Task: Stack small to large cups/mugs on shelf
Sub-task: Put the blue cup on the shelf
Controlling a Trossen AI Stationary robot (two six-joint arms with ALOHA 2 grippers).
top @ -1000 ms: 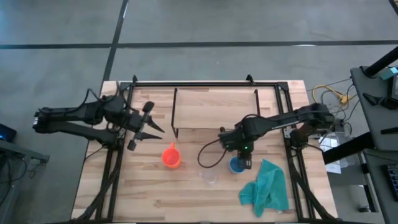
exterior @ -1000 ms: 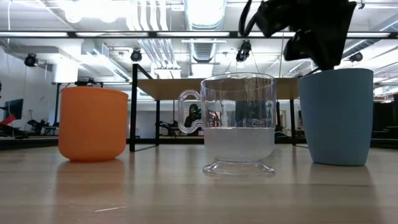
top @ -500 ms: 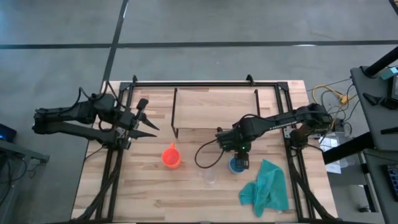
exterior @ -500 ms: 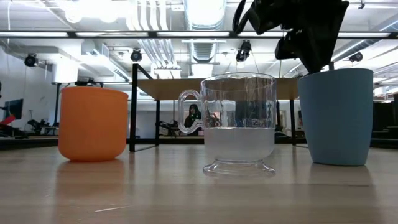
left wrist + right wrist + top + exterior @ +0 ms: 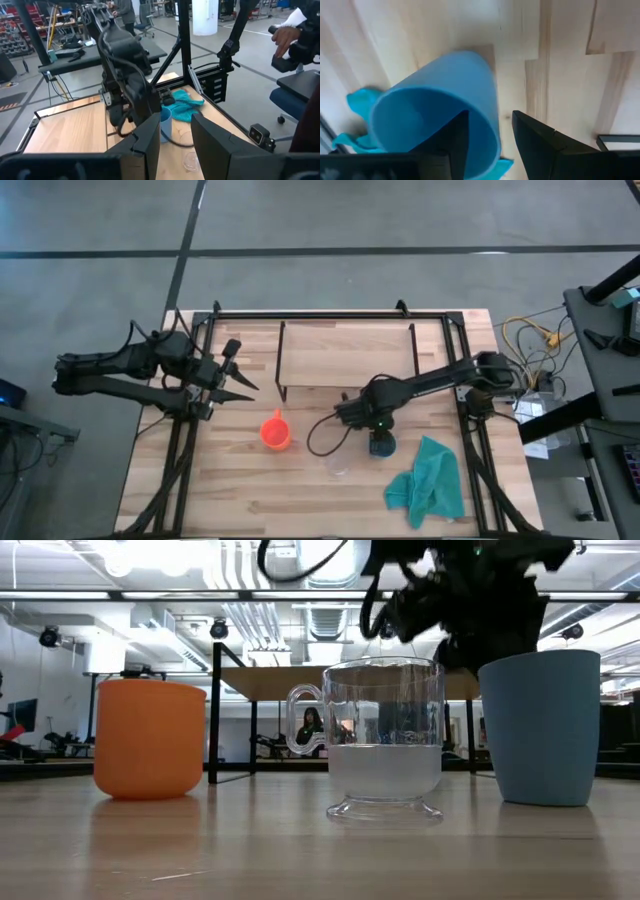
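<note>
Three cups stand upright on the table in front of the shelf [image 5: 348, 355]: the orange cup [image 5: 275, 431], the clear cup [image 5: 338, 465] and the blue cup [image 5: 381, 445]. In the low view they show as orange [image 5: 150, 740], clear [image 5: 385, 740] and blue [image 5: 540, 725]. My right gripper [image 5: 490, 145] is open over the blue cup's rim [image 5: 492, 142], one finger above its inside and one outside its wall. My left gripper [image 5: 240, 372] is open and waits above the table's left side, away from the cups. My right gripper points nearly straight down at the blue cup's rim, with its fingers on either side of the wall. Whether a finger touches the wall, I cannot tell. The cup stands upright on its base on the table.
A teal cloth [image 5: 430, 480] lies crumpled right of the blue cup, near the table's near right corner. A black cable [image 5: 325, 435] loops between the orange and blue cups. A black frame [image 5: 330, 313] runs round the table. A person's hand [image 5: 282, 35] shows beyond the table.
My right arm has lowered its gripper a little, and the gripper still hangs over the blue cup. The blue cup has stayed in place. My left gripper has barely moved.
</note>
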